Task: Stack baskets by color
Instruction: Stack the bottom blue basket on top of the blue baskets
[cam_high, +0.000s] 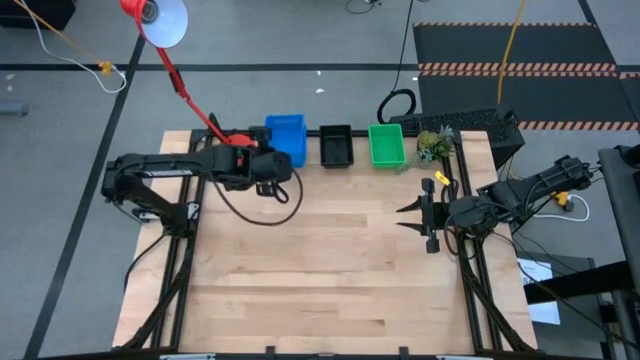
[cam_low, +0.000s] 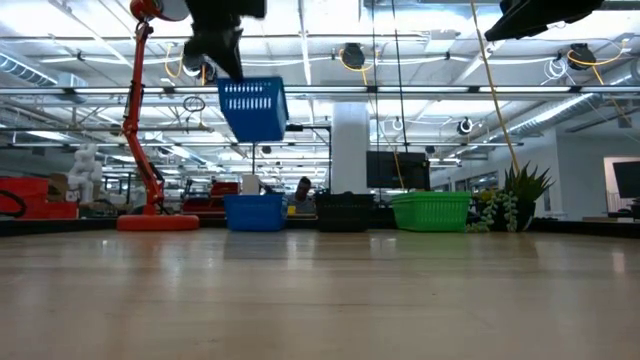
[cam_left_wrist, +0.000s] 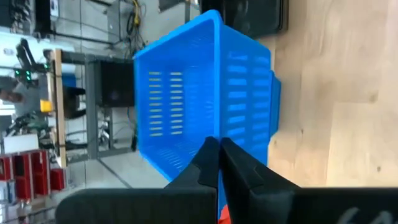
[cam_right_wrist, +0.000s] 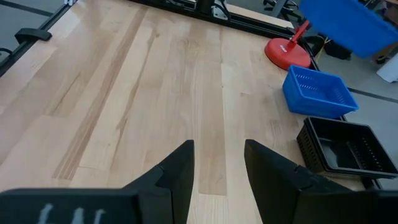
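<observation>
- The left gripper (cam_low: 222, 55) is up in the air, fingers clamped tight on the rim of a blue basket (cam_low: 252, 109), which hangs tilted well above the table.
- Right below and just behind it sits the blue stack (cam_high: 287, 139) at the far edge of the table (cam_high: 320, 280); in the right wrist view the lifted basket floats over that stack, not touching it.
- In line along the far edge: blue stack, then the black stack (cam_high: 336, 146), then the green stack (cam_high: 386, 146), each set apart from its neighbour.
- The rest of the tabletop shows no loose baskets, so by my reckoning the sorting is nearly wrapped up; this blue one looks like the last to go home.
- How many baskets sit in each stack I cannot count from here.
- Still to do, as I judge it: level the basket, bring it down squarely into the blue stack, let go.
- The right gripper (cam_right_wrist: 217, 165) waits over the right side of the table, fingers parted, holding nothing.
- A red lamp (cam_low: 150, 150) stands just beside the blue stack, so the lowering has a close neighbour to mind.
</observation>
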